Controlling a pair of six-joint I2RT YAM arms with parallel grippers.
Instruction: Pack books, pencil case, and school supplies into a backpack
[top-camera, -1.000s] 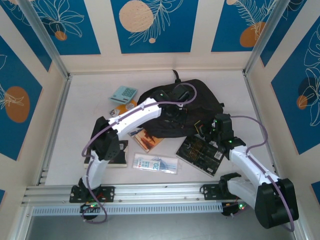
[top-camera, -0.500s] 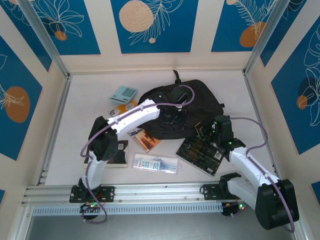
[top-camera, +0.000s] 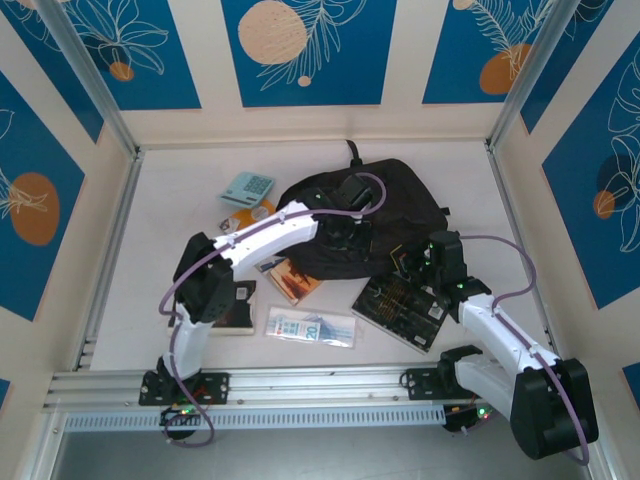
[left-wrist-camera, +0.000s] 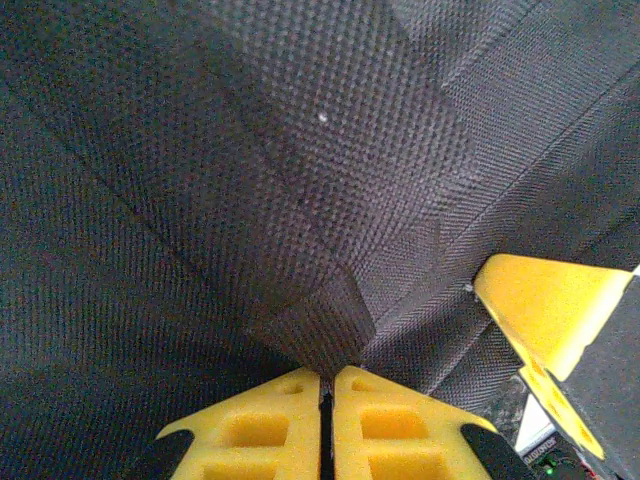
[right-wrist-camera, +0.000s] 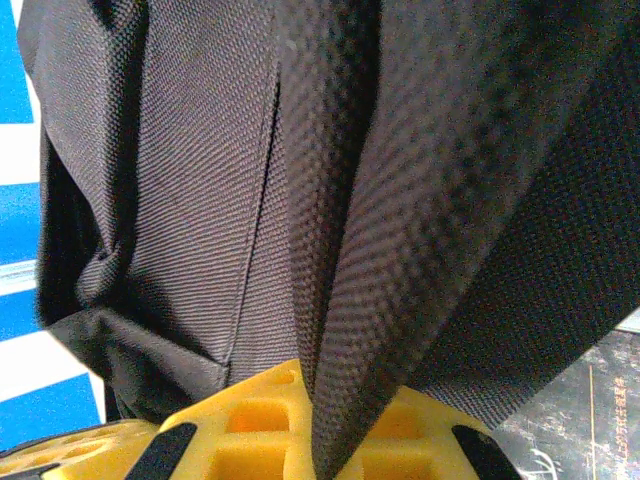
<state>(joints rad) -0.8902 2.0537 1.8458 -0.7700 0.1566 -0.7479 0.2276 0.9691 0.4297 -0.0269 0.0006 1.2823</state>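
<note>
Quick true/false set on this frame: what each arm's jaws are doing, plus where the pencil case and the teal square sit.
1. The left jaws are shut on a fold of the backpack fabric. True.
2. The right jaws hang open above the table. False: they are shut on backpack fabric too, at its near-right edge.
3. The pencil case is already inside the backpack. False: it lies on the table, near the front edge between the two arm bases.
4. The teal square lies on the table to the left of the backpack. True.
</note>
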